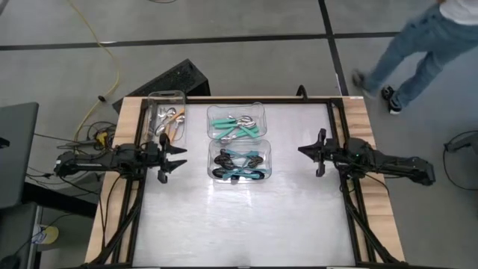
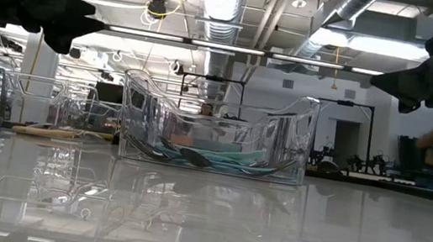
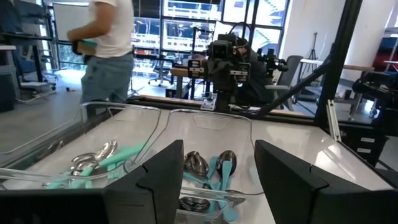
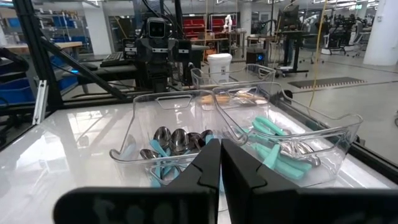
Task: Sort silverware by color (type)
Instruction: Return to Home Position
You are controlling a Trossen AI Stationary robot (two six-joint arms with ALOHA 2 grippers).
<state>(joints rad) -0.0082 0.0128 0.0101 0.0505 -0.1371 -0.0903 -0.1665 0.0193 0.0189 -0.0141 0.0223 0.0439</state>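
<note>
The left gripper (image 1: pixel 178 158) holds its fingers (image 3: pixel 163 179) spread with nothing between them. It hangs just beside the corner tub (image 1: pixel 151 101), which holds the orange-handled spoons (image 1: pixel 169 117). The right gripper (image 1: pixel 305 152) has its fingers pressed together, empty, well apart from the tubs. On the desk (image 1: pixel 246 224), the teal-handled silver spoons (image 1: pixel 237 127) and the dark-bowled spoons (image 1: pixel 239 164) fill the middle pair. Sorting looks finished. The likely risk is the left arm clipping the corner tub while pulling away, shoving it or spilling spoons.

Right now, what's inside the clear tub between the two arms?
Teal-handled spoons with dark bowls, piled in the tub. Those underneath are partly covered, so their number is unclear.
</note>
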